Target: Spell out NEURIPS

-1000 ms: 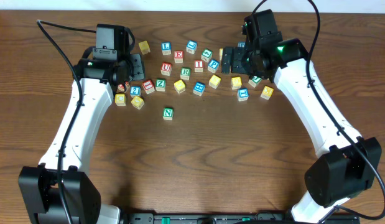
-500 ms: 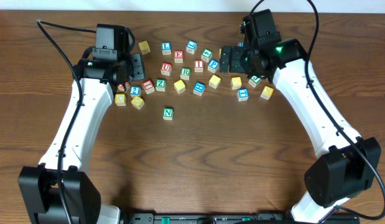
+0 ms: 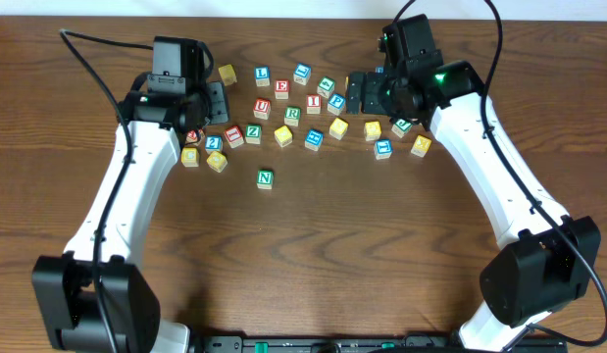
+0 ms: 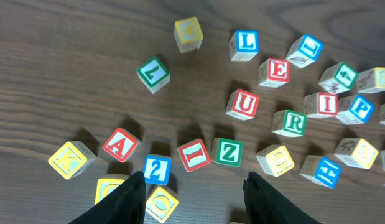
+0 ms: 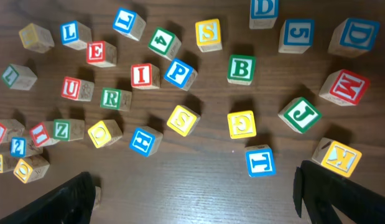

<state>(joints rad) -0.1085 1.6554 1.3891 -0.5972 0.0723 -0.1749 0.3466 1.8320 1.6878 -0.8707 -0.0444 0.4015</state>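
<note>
A green N block (image 3: 265,178) sits alone on the wooden table (image 3: 313,245), in front of a scattered cluster of letter blocks. In the cluster are a red E (image 3: 281,88), red U (image 3: 262,108), green R (image 3: 292,115), red I (image 3: 314,102) and blue P (image 3: 335,101). The right wrist view shows E (image 5: 100,53), U (image 5: 75,88), R (image 5: 111,98), I (image 5: 142,75), P (image 5: 178,73) and a yellow S (image 5: 208,33). My left gripper (image 3: 213,103) (image 4: 195,202) is open and empty over the cluster's left side. My right gripper (image 3: 357,93) (image 5: 204,199) is open and empty over its right side.
Other blocks lie around: a red A (image 4: 120,145), blue 2 (image 4: 157,168), green Z (image 4: 227,151), green B (image 5: 241,68), green J (image 5: 301,114), red M (image 5: 347,87) and blue T (image 5: 260,160). Bare table lies in front of the N block.
My right gripper has stayed almost still over the cluster. The left arm and the blocks have not visibly moved.
</note>
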